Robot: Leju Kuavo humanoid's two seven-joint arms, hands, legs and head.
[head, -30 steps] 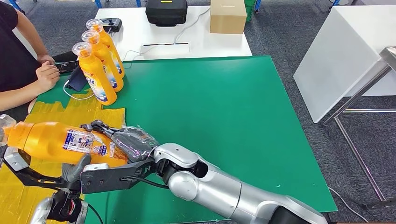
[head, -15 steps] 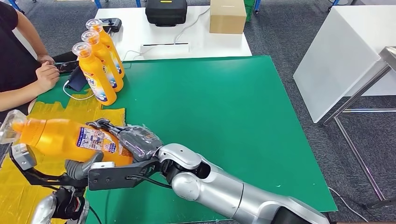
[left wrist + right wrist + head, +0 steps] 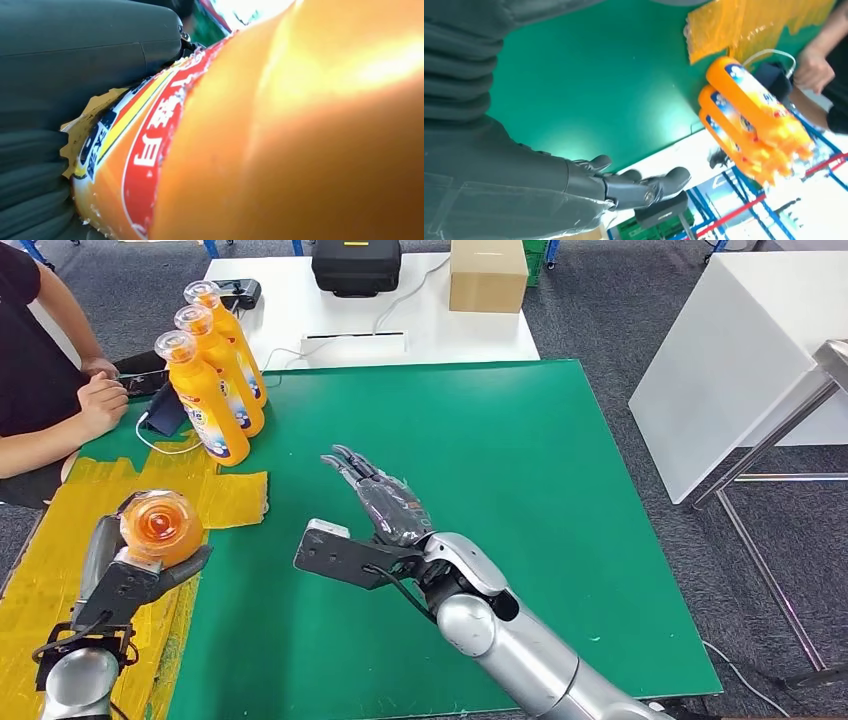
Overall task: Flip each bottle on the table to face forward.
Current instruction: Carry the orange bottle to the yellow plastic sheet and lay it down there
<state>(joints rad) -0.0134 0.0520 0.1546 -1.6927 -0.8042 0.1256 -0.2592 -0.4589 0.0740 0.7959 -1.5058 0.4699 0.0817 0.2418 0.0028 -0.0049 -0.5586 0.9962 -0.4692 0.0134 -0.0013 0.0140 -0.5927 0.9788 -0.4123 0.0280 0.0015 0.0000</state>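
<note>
While the left hand (image 3: 130, 575) grips the orange bottle (image 3: 160, 526) tilted, well short of the three standing bottles (image 3: 212, 390), apparently to turn its label forward, the right hand (image 3: 385, 502) hovers empty, fingers spread.

An orange plastic bottle with a red-and-white label (image 3: 160, 527) is held tilted in the left hand (image 3: 125, 575), clear cap towards the camera. Three matching orange bottles (image 3: 210, 375) stand in a touching row on the green desk's (image 3: 500, 470) far left corner.
</note>
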